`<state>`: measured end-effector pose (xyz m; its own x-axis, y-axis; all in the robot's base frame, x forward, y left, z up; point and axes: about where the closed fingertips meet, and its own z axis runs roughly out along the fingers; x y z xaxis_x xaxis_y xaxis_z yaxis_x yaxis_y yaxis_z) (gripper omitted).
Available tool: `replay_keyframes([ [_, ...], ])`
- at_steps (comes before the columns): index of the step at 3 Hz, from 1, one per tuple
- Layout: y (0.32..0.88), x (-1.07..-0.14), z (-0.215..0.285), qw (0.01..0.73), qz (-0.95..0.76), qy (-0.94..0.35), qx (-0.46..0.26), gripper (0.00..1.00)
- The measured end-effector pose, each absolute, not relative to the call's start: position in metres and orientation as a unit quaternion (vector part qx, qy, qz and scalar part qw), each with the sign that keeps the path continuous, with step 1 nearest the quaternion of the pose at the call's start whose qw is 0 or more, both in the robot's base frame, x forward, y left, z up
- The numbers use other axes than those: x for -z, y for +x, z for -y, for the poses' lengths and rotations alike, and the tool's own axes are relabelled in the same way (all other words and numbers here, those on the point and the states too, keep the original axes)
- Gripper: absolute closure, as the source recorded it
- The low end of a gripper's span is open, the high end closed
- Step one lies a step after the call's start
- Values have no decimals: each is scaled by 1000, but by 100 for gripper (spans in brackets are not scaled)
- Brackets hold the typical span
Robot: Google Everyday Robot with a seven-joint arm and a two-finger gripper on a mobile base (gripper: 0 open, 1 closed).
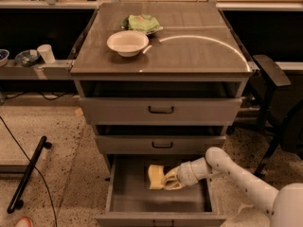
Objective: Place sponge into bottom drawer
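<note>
The pale yellow sponge [154, 176] is inside the open bottom drawer [128, 193], low near its grey floor at the middle. My gripper [166, 179] reaches in from the right on a white arm and its fingers are closed around the sponge's right side. I cannot tell whether the sponge touches the floor. The two upper drawers are closed.
A white bowl [127, 42] and a green wrinkly bag [142, 22] sit on the cabinet top. A black chair [272, 79] stands to the right. A black bar [28, 171] and cable lie on the floor at left. Cups [46, 53] sit on a left shelf.
</note>
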<state>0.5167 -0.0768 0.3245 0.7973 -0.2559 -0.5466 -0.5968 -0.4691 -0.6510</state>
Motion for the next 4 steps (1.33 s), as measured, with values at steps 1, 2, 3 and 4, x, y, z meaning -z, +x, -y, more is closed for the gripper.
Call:
replay_keyframes([
  [1, 532, -273, 70, 447, -266, -841, -147, 100],
  [2, 548, -233, 65, 434, -275, -852, -100, 100],
  [3, 556, -198, 68, 423, -284, -857, -82, 84],
  [4, 560, -176, 70, 418, -297, -854, -89, 62],
])
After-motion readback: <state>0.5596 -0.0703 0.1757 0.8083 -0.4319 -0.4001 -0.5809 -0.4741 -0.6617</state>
